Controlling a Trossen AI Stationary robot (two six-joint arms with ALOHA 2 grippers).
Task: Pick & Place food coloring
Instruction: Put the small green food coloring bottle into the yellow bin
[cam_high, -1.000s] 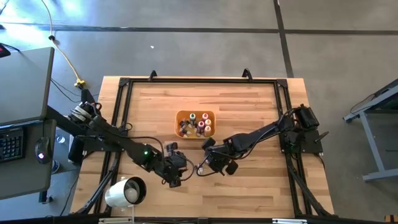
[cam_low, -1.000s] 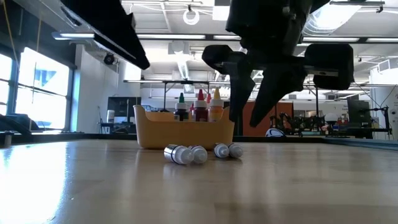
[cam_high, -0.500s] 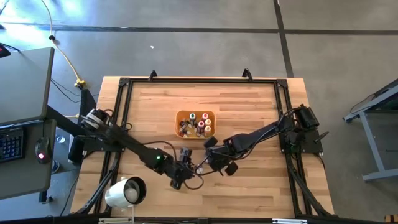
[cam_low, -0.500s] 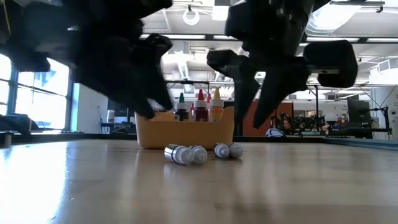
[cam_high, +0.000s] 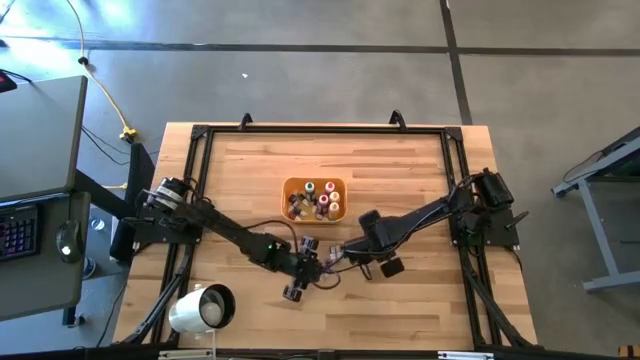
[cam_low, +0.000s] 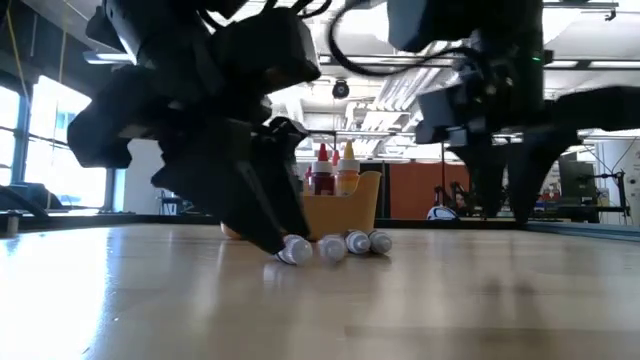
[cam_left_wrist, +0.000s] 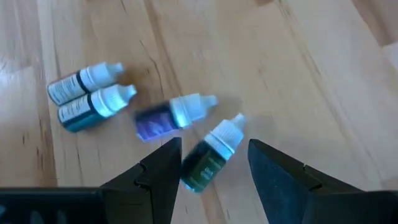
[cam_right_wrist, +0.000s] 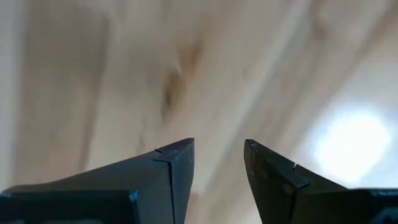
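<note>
Several small food coloring bottles with pale caps lie on their sides on the wood: a dark green one (cam_left_wrist: 208, 158), a purple one (cam_left_wrist: 168, 118) and two more (cam_left_wrist: 90, 93), also seen as a row (cam_low: 335, 245) in the low view. My left gripper (cam_left_wrist: 214, 142) is open and slants down low over them, one finger on each side of the green bottle. More bottles (cam_high: 315, 200) stand upright in the orange tray (cam_high: 290, 185) beyond. My right gripper (cam_right_wrist: 217, 143) is open and points straight down over bare wood, just right of the row (cam_high: 358, 255).
The orange tray (cam_low: 350, 210) stands just behind the lying bottles, at mid-table. A white cylinder (cam_high: 200, 308) lies at the near left corner. A black frame (cam_high: 195, 170) runs along the table's edges. Bare wood (cam_high: 400, 310) spreads to the right and near side.
My left gripper has come down and toward the table's right, rolling as it went, and now straddles the green bottle among the lying ones. My right gripper has tipped to point straight down and shifted a little toward the table's right edge. Neither gripper's opening has changed.
</note>
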